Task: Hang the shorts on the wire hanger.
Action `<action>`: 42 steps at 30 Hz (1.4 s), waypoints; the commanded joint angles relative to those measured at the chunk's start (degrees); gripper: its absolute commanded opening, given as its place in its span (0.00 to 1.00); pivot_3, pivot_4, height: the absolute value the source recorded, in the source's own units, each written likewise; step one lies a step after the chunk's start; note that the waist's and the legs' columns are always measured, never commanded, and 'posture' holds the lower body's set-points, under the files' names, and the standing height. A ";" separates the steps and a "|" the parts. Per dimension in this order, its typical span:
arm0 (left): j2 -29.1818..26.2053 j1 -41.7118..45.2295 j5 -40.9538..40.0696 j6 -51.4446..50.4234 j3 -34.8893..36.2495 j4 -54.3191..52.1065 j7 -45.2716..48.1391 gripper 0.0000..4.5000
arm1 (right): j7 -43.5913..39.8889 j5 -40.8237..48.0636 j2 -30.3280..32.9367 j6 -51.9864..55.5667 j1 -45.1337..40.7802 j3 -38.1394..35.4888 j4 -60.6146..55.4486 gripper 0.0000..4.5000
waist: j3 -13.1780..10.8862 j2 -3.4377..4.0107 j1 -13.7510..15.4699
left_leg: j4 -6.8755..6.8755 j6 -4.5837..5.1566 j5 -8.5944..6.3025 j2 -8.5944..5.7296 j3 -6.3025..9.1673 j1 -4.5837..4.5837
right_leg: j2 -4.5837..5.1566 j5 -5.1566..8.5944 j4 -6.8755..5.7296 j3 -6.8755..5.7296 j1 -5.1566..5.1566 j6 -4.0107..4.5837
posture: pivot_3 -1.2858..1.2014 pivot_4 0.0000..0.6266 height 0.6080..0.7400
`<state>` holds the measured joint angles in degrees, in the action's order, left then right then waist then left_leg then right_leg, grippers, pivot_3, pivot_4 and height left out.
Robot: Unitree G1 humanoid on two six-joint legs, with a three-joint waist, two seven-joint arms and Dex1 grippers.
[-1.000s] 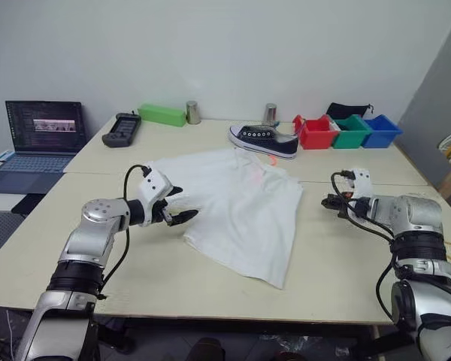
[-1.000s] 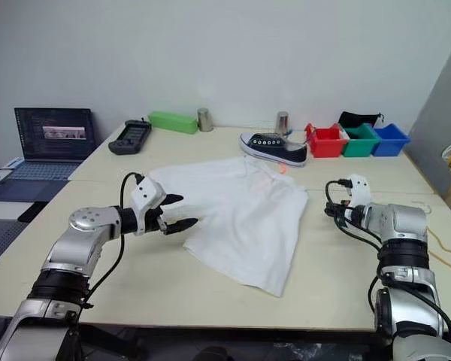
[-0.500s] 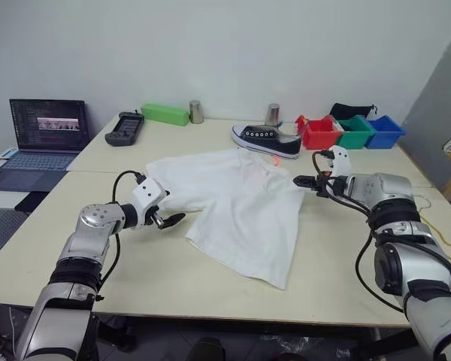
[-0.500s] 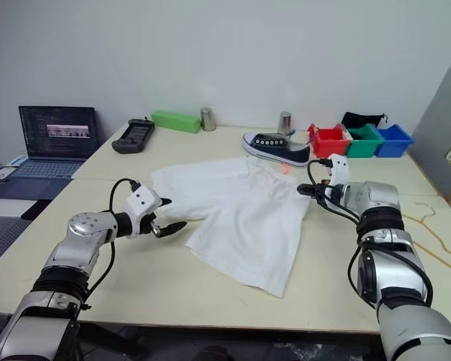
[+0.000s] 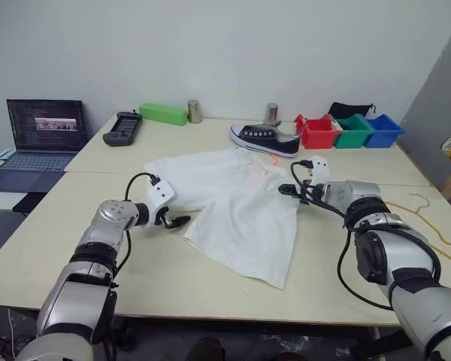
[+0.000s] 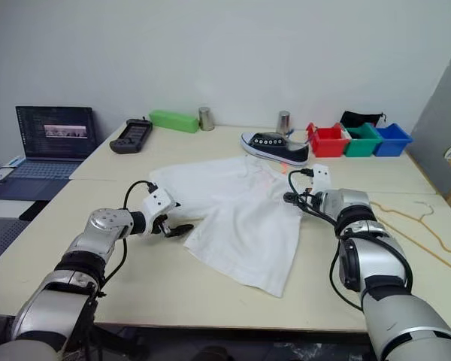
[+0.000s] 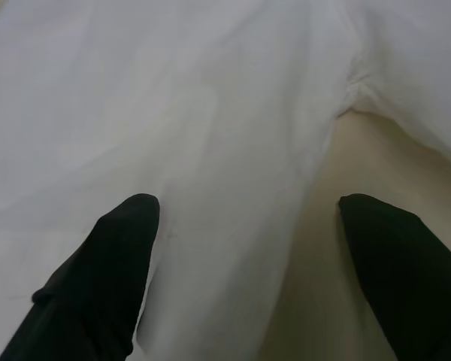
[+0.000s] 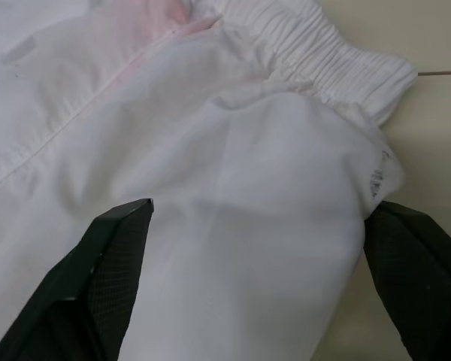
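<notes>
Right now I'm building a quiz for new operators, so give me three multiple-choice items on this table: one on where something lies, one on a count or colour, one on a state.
1. Where does the wire hanger lie?
A. On the table to the right of the shorts
B. On top of the laptop
C. Inside the red bin

2. How many small bins stand in the row at the far right of the table?
A. One
B. Three
C. Five

3. How are the two grippers set?
A. Both open at the shorts' edges
B. Both shut on the hanger
C. One lifting the shoe

Answers: 1 A, the hanger lies flat on bare tabletop off the shorts' right side. 2 B, a red bin, a green bin and a blue bin. 3 A, the left gripper and the right gripper show spread fingers over white fabric.
</notes>
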<state>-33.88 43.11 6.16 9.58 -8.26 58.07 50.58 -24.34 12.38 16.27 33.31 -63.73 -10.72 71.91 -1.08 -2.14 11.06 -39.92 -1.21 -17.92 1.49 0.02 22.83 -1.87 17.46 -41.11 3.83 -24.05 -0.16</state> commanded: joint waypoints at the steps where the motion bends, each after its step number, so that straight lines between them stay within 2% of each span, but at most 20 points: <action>1: 0.42 2.94 1.22 2.43 -0.03 2.87 -1.15 0.68 | 1.11 0.02 0.75 -2.13 -1.94 -1.75 0.39 0.72 | 0.00 0.00 -0.01 | 0.00 0.00 0.00 -0.01 -0.01 0.00 | 0.01 0.00 0.00 0.01 0.00 0.00 | 0.66 0.00 1.00; 7: 1.22 5.03 2.37 4.11 0.06 6.09 -2.51 0.43 | 2.00 0.17 1.85 -2.43 -1.30 -2.82 0.57 0.42 | 0.00 0.00 -0.05 | 0.00 -0.01 0.01 0.00 0.00 0.02 | 0.01 0.00 0.00 0.01 -0.01 0.00 | 0.66 0.00 1.00; 9: 1.36 5.34 2.61 4.50 0.13 6.61 -2.79 0.30 | 2.00 0.36 2.06 -2.40 -1.16 -3.19 0.43 0.29 | 0.00 0.00 -0.05 | 0.00 -0.02 0.01 0.00 0.00 0.03 | 0.02 0.00 0.00 0.01 -0.02 0.00 | 0.66 0.00 1.00; 14: 1.84 6.20 2.97 5.13 0.29 7.57 -3.52 0.05 | 1.89 0.85 2.82 -1.59 -0.81 -4.11 -0.11 0.01 | 0.00 0.00 -0.20 | 0.01 -0.02 0.01 0.01 0.00 0.03 | 0.01 0.00 -0.01 0.01 -0.03 0.00 | 0.66 0.00 1.00; 15: 1.87 6.32 3.03 5.22 0.30 7.67 -3.58 0.01 | 1.87 0.97 2.99 -1.38 -0.80 -4.38 -0.26 0.00 | 0.00 0.00 -0.18 | 0.01 -0.02 0.01 0.01 0.00 0.03 | 0.01 0.00 -0.01 0.01 -0.03 0.00 | 0.66 0.00 1.00; 25: 2.70 6.87 3.53 6.72 0.08 7.90 -4.00 0.01 | 2.07 2.56 5.93 2.52 1.34 -7.15 -3.27 0.00 | 0.00 0.00 -0.02 | 0.00 -0.02 0.01 0.00 0.02 0.05 | 0.03 0.00 0.01 0.01 -0.02 0.00 | 0.66 0.00 1.00; 28: 3.77 7.64 4.47 6.76 -0.78 8.32 -4.05 0.01 | -1.28 3.19 7.75 6.85 3.97 -6.06 -9.23 0.00 | 0.00 0.00 -0.02 | 0.00 -0.01 0.01 0.00 0.00 0.07 | 0.03 0.00 0.01 0.02 -0.03 0.00 | 0.65 0.00 1.00; 32: 5.31 9.48 5.73 7.21 -1.45 9.70 -5.34 0.01 | 0.55 6.63 9.36 19.11 11.25 -7.98 -26.68 0.00 | 0.00 -0.01 0.01 | -0.01 -0.01 0.01 -0.02 0.03 0.10 | 0.05 0.00 0.01 0.02 -0.02 0.00 | 0.64 0.00 1.00; 35: 7.04 11.75 7.04 8.30 -2.13 11.15 -7.14 0.01 | 6.50 9.94 8.95 33.07 19.68 -12.63 -47.36 0.00 | 0.02 -0.03 0.22 | -0.01 0.00 0.00 -0.01 0.06 0.13 | 0.10 0.00 0.03 0.01 -0.03 0.00 | 0.63 0.00 1.00; 37: 9.02 13.69 8.07 8.88 -2.80 12.40 -8.54 0.01 | 9.20 12.30 7.28 42.23 25.55 -16.02 -61.58 0.00 | 0.03 -0.02 0.39 | -0.04 0.01 0.00 -0.03 0.31 0.22 | 0.16 0.00 0.06 0.01 -0.01 0.00 | 0.63 0.00 1.00; 42: 13.98 18.62 11.39 9.35 -4.73 15.61 -14.20 0.01 | 14.12 12.65 2.20 57.52 32.74 -23.50 -82.14 0.00 | 0.03 -0.02 0.22 | -0.04 0.01 0.00 -0.08 0.26 0.19 | 0.16 0.00 0.02 0.02 0.01 0.00 | 0.61 0.00 1.00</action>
<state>-21.05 58.27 16.22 17.70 -12.18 73.47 39.04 -12.26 24.26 19.51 84.94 -31.48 -30.59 -1.41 -1.05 -2.16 11.29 -39.97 -1.19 -17.92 1.40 0.31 23.02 -1.71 17.46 -41.10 3.87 -24.04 -0.17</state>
